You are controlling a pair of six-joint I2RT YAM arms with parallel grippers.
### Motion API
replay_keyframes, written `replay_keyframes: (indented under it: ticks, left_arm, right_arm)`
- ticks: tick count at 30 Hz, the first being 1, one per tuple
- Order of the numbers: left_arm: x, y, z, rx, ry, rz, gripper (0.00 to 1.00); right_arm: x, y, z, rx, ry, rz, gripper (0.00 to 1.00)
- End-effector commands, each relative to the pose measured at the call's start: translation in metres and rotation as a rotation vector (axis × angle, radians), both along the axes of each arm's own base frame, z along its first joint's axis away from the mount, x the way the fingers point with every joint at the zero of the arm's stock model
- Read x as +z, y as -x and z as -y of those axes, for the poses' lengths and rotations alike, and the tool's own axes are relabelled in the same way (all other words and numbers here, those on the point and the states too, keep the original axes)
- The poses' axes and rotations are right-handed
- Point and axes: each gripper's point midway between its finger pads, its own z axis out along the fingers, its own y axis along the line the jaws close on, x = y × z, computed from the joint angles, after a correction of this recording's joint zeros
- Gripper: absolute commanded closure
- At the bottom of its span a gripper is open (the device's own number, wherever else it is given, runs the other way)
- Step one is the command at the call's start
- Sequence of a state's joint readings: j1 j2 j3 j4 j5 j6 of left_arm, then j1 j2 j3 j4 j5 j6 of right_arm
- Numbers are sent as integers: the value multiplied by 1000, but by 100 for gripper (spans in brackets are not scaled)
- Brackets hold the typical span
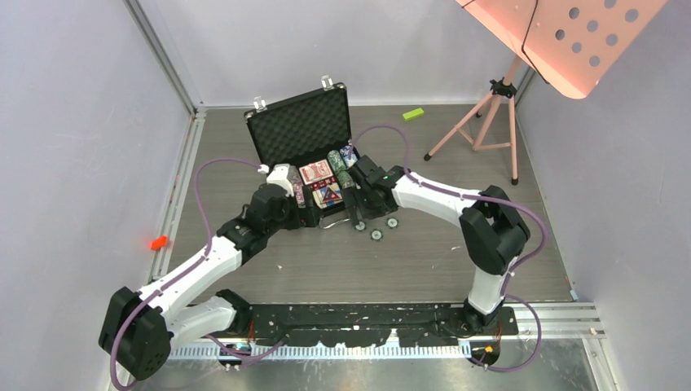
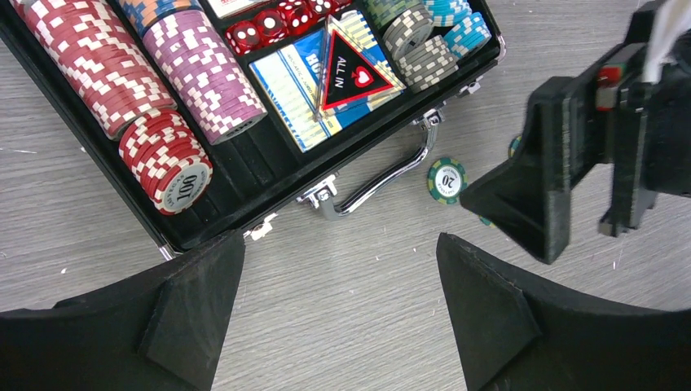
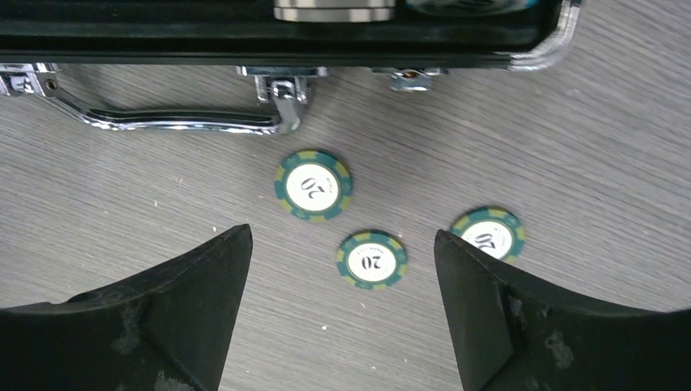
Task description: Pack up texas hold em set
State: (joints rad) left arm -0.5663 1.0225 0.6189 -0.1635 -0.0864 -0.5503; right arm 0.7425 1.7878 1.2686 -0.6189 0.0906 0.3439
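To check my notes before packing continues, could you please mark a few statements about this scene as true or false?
1. Three green 20 chips lie on the table outside the briefcase. True.
2. The briefcase lid is shut. False: it stands open.
3. The right gripper grips a chip. False: it is open and empty above the chips.
4. The red dice sit inside the briefcase. True.
5. The left gripper is open and empty. True.
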Motion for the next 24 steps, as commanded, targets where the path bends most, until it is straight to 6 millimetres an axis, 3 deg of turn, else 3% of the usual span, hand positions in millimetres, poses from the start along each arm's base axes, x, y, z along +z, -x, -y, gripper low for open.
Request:
replay_keyframes:
  ticks: [1, 11, 17, 21, 24]
  left_arm:
    - [20, -7, -2, 27, 24, 54, 9]
    - [20, -6, -5, 33, 18, 60, 8]
    - [20, -6, -6, 36, 14, 62, 8]
    - [20, -6, -6, 37, 13, 63, 8]
    - [20, -6, -6, 36, 13, 62, 8]
  right_arm:
    - [-1, -10, -18, 7, -5, 23, 14]
    - [-25, -10, -28, 31, 50, -8, 20]
    - [-33, -8, -29, 37, 75, -21, 30]
    - [-38, -5, -29, 40, 82, -34, 43]
    - [-38, -2, -26, 37, 81, -41, 62]
